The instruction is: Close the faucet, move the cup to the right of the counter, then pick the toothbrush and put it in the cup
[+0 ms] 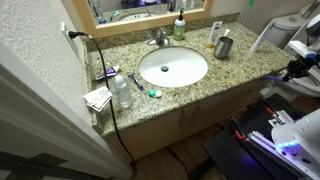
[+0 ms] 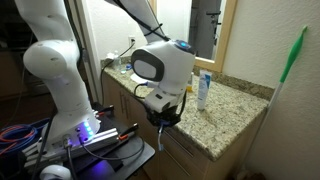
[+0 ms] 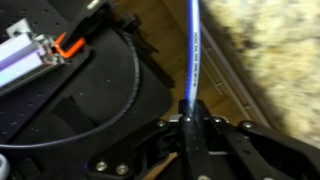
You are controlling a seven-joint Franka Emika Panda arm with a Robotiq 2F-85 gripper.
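My gripper (image 3: 190, 118) is shut on the thin blue toothbrush (image 3: 192, 50), which sticks out straight ahead in the wrist view. The gripper (image 2: 165, 118) hangs in front of the cabinet, off the speckled granite counter (image 2: 235, 110) and below its edge (image 3: 285, 60). In an exterior view the dark grey cup (image 1: 223, 46) stands upright at the back of the counter (image 1: 230, 72), right of the white oval sink (image 1: 173, 67). The chrome faucet (image 1: 158, 38) stands behind the sink. I cannot see the cup in the wrist view.
A green soap bottle (image 1: 179, 28) stands by the mirror. A clear plastic bottle (image 1: 122, 92) and small items lie left of the sink. A white and blue tube (image 2: 203, 90) stands on the counter. Black equipment and cables (image 3: 90, 110) lie on the robot's black stand beside the gripper.
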